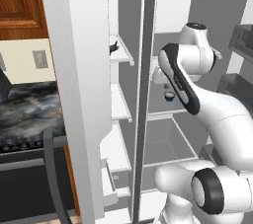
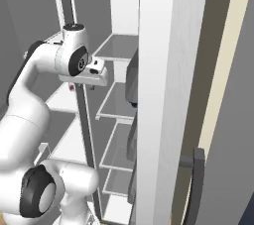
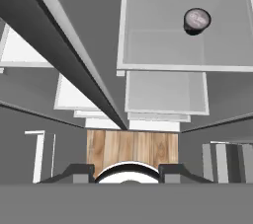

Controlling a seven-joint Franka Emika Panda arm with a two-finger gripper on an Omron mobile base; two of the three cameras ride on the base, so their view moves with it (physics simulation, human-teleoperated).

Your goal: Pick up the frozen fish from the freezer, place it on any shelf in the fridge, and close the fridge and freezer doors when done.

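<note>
A small dark pointed shape, apparently the frozen fish [image 1: 114,47], pokes out on an upper freezer shelf [image 1: 121,53]; the open freezer door [image 1: 79,94] hides most of it. My gripper [image 3: 126,171] points down in front of the divider [image 1: 143,94] between freezer and fridge, right of the fish and a little lower. Its two fingertips [image 3: 74,172] stand wide apart with nothing between them, so it is open. The white hand [image 2: 94,74] hangs beside the fridge shelves [image 2: 116,102].
A small dark cup [image 3: 196,20] stands on a glass fridge shelf [image 3: 168,62], and the same cup [image 1: 169,95] sits just below the hand. Both doors stand open: the fridge door [image 2: 163,100] on the right. Wooden floor [image 3: 132,145] lies below.
</note>
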